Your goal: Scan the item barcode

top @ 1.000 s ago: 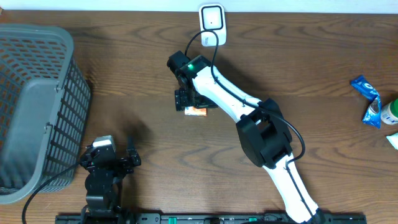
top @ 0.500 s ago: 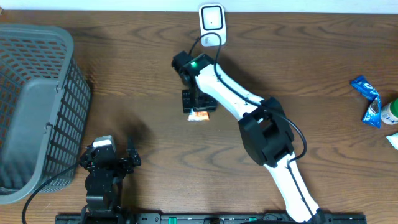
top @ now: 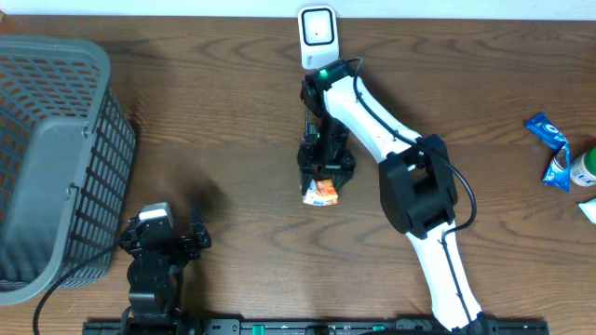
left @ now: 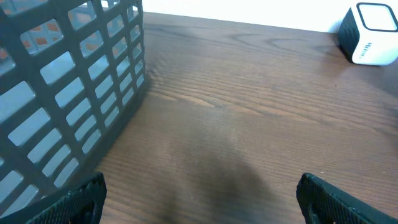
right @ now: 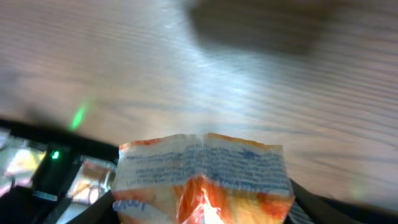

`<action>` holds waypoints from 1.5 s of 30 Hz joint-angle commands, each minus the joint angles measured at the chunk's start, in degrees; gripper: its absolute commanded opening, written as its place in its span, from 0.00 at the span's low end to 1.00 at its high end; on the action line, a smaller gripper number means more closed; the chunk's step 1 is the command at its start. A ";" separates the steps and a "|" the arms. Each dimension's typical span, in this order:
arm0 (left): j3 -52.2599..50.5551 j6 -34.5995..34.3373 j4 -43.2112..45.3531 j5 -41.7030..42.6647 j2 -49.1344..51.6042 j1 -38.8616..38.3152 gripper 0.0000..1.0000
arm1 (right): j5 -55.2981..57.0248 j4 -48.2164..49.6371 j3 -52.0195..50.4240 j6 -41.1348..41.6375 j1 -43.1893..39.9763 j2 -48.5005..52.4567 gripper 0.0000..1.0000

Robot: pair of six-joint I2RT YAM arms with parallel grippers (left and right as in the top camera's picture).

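Note:
The item is a small orange and white snack packet (top: pixel 320 193) with blue print. My right gripper (top: pixel 322 179) is shut on it and holds it just above the table, a little in front of the white barcode scanner (top: pixel 317 26) at the back edge. In the right wrist view the packet (right: pixel 202 168) fills the space between the dark fingers, printed side facing the camera. My left gripper (top: pixel 166 233) rests near the front left, open and empty (left: pixel 202 208). Its wrist view shows the scanner (left: pixel 372 25) far off at the upper right.
A grey plastic basket (top: pixel 56 158) stands at the left edge, close to the left gripper (left: pixel 68 93). A blue packet (top: pixel 551 149) and a green-topped container (top: pixel 585 167) lie at the right edge.
The right arm swung to the right and toward the front, and the packet went along in its jaws, which closed on it. The left arm has not moved.

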 commanded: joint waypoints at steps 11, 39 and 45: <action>-0.79 -0.52 -1.53 0.04 -0.11 -0.24 0.98 | -4.94 -0.15 0.94 -5.75 1.86 0.04 0.54; -0.79 -0.52 -1.53 0.07 -0.11 -0.24 0.98 | 30.91 9.97 1.92 5.25 7.80 -29.11 0.55; -0.76 -0.52 -1.53 0.04 -0.11 -0.24 0.98 | 47.74 29.90 1.79 5.16 7.02 -30.12 0.55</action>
